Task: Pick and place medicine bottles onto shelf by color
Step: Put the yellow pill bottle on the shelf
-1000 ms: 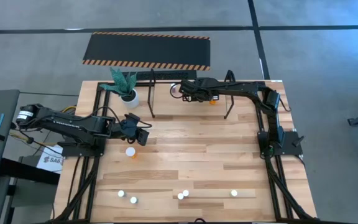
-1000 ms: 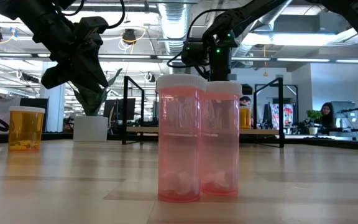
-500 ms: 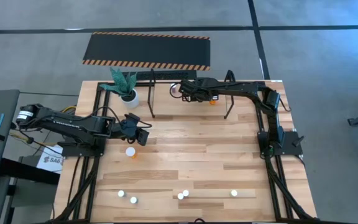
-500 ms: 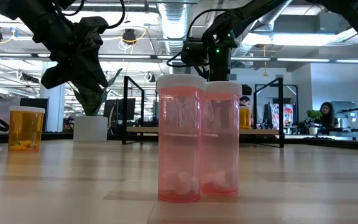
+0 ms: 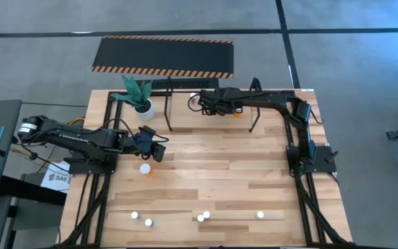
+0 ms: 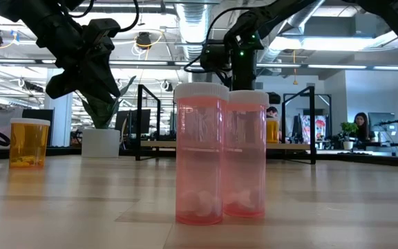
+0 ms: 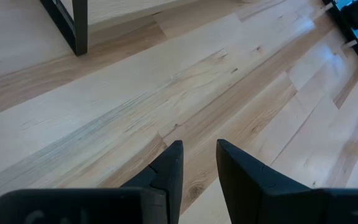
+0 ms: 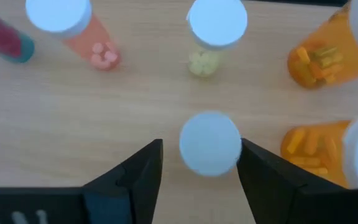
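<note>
Standing between right pincer [image 8: 199, 163] fingers, apart (untouched): white-capped bottle [image 8: 210, 143].

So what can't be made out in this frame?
- Bottle between the right gripper fingers, right wrist view: its white cap hides the body colour.
- Shelf, high view: the right arm covers the bottles there.
- Far bottles, low view: the pink pair blocks them.
</note>
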Controlling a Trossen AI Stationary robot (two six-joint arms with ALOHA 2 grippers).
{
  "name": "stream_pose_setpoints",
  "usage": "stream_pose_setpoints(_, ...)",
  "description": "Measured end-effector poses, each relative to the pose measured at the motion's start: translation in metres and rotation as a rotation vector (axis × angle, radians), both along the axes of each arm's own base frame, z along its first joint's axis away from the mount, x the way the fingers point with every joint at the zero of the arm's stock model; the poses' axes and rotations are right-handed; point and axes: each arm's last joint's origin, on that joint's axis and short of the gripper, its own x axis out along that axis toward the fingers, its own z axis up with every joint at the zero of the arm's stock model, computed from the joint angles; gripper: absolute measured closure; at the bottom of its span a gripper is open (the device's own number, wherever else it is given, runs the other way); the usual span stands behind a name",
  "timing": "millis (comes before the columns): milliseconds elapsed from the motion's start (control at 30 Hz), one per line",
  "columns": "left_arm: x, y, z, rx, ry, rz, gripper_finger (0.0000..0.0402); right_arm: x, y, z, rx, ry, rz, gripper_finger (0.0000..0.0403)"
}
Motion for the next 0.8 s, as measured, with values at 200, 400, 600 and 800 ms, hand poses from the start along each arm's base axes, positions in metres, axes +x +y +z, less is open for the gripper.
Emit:
stream_pose_setpoints(200, 0.0, 0.0, 0.0, 0.0, 0.0, 0.0, 0.0319, 0.003, 0.009, 0.01, 0.011, 0.008, -0.006, 0.0179)
stream_pose_setpoints(400, 0.0, 0.0, 0.0, 0.0, 0.0, 0.0, 0.0319, 0.001, 0.023, 0.03, 0.061, 0.041, -0.04, 0.018)
stream_pose_setpoints(600, 0.0, 0.0, 0.0, 0.0, 0.0, 0.0, 0.0319, -0.003, 0.05, 0.06, 0.12, 0.007, -0.031, 0.0188)
stream_pose_setpoints(800, 0.0, 0.0, 0.0, 0.0, 0.0, 0.0, 0.0319, -0.009, 0.091, 0.074, 0.133, 0.019, -0.02, 0.022)
